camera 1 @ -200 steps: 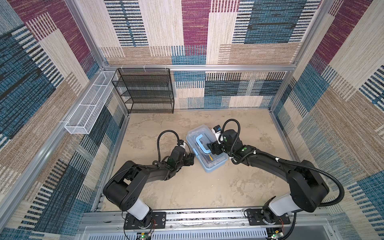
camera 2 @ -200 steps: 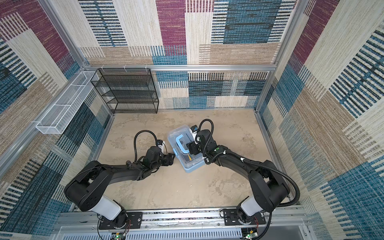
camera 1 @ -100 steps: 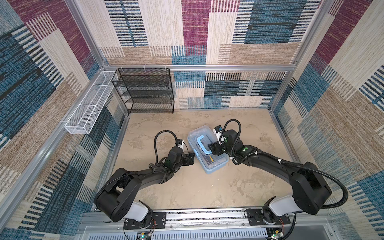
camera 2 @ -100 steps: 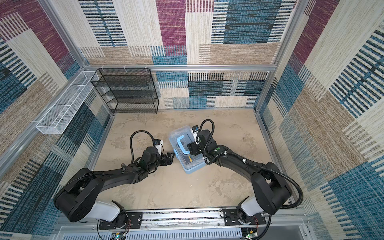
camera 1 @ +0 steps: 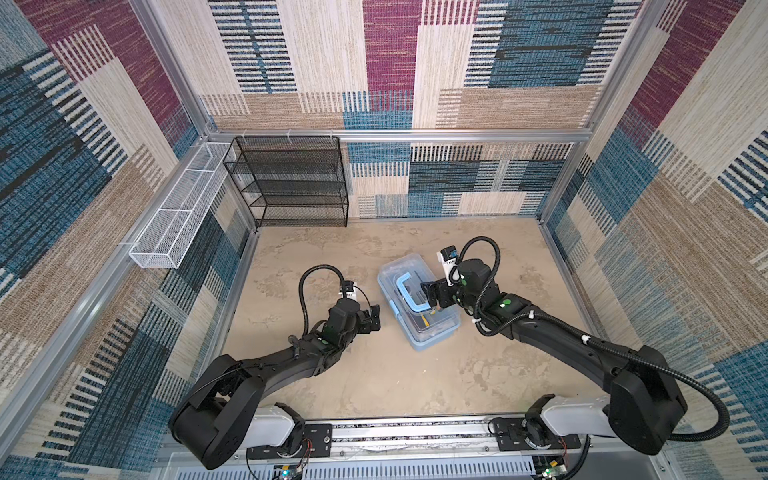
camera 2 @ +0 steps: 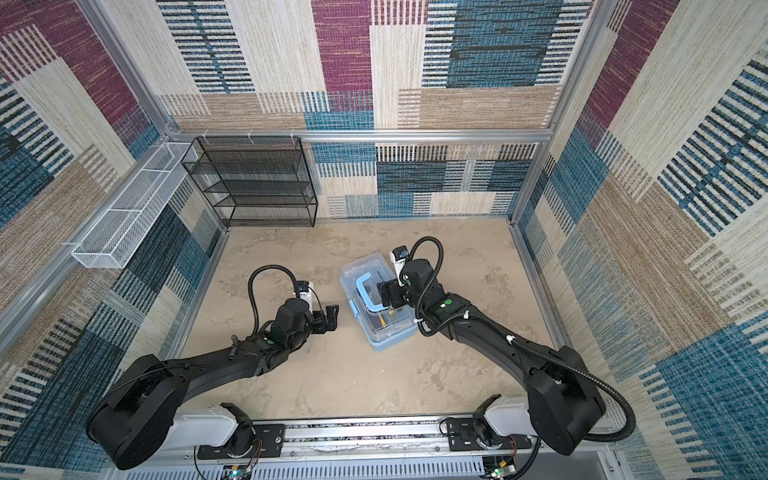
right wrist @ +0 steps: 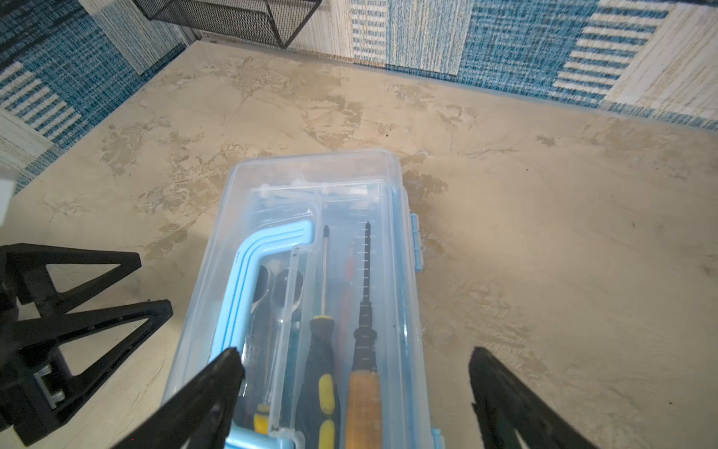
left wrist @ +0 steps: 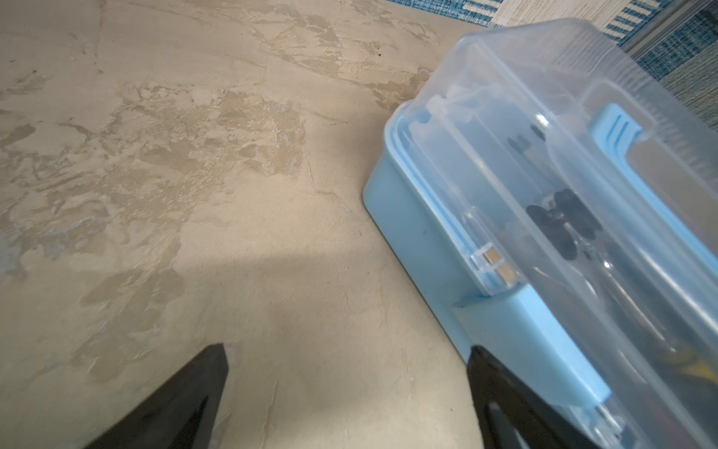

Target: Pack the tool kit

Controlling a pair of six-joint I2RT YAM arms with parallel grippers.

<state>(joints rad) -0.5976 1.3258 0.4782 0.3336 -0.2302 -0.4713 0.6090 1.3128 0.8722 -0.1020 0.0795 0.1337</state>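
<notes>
now the light-blue toolbox sits mid-way across the table, clear lid down, screwdrivers showing inside. the right gripper hangs over the lid, jaws wide and empty, one finger beside the handle. the left gripper is spread and empty too, just off the latch side. if the right arm lifts askew, that finger could hook the handle and drag or tip the box. a half-seated latch could let the lid spring. since a second ago the left gripper has backed off the box wall, and both jaws have widened.
</notes>
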